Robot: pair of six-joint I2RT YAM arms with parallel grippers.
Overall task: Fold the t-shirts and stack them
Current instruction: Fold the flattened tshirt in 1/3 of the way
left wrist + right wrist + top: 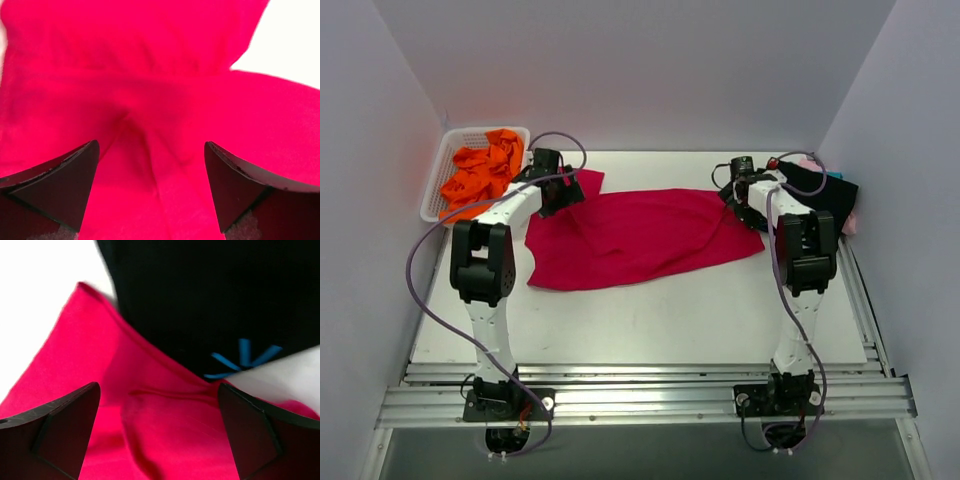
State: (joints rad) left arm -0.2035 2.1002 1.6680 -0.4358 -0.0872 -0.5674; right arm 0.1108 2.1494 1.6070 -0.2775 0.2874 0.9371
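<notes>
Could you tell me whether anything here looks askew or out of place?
The crimson t-shirt lies slanted and rumpled, a raised ridge bunched at its left end, not flat for folding. Orange cloth sits crumpled in the basket.

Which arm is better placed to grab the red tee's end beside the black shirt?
Right. The right claw hangs open over the edge of the red t-shirt, at the black t-shirt; the left claw sits at the far end, by the basket.

Soft, matt, creased cloth for red tee [640, 240] and black tee [200, 300]. White plastic mesh for basket [433, 185]. Smooth matt top on table [650, 320].
</notes>
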